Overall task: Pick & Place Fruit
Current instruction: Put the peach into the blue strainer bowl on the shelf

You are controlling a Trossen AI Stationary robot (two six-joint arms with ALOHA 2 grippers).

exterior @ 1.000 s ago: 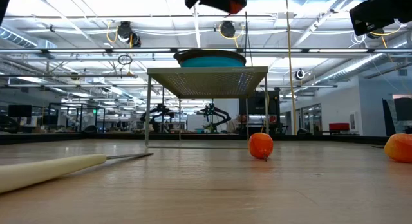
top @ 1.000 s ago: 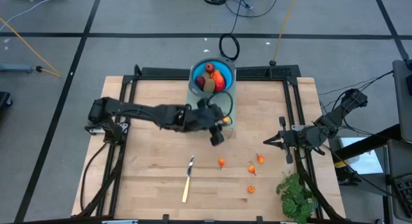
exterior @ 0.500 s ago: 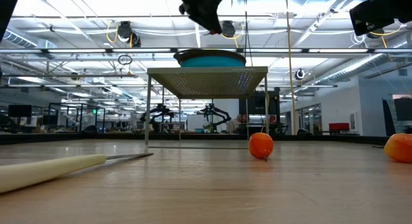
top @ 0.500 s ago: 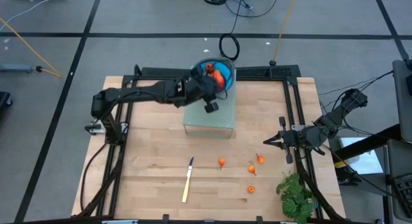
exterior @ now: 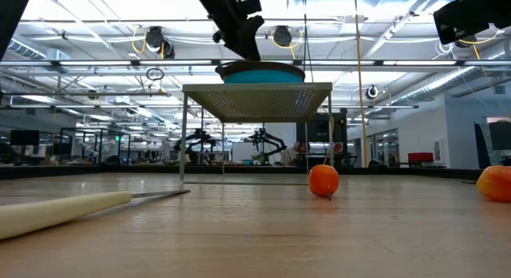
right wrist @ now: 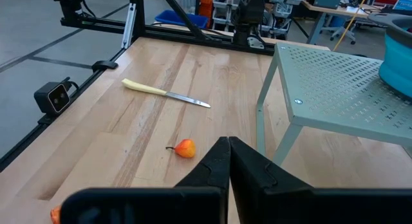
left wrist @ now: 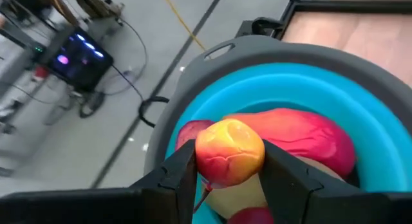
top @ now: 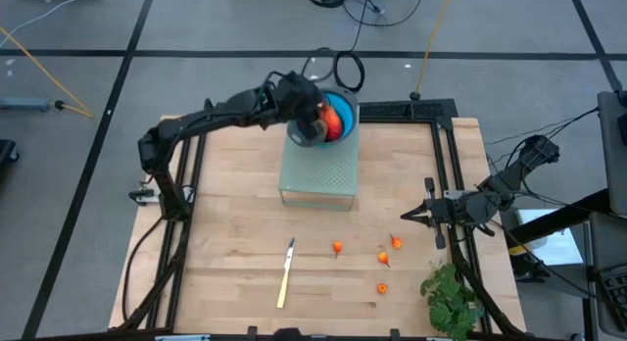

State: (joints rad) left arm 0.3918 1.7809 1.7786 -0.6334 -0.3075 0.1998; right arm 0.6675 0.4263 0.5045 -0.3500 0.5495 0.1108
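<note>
Left end effector clamped on a small orange fruit, poised directly above the blue bowl, red-orange oblong fruit just beneath; right end effector shut, empty.

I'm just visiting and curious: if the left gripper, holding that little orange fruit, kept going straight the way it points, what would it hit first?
The left gripper, shut on the small orange fruit, points down into the blue bowl. It would probably first meet the large red-orange fruit lying there, though depth is hard to judge.
</note>
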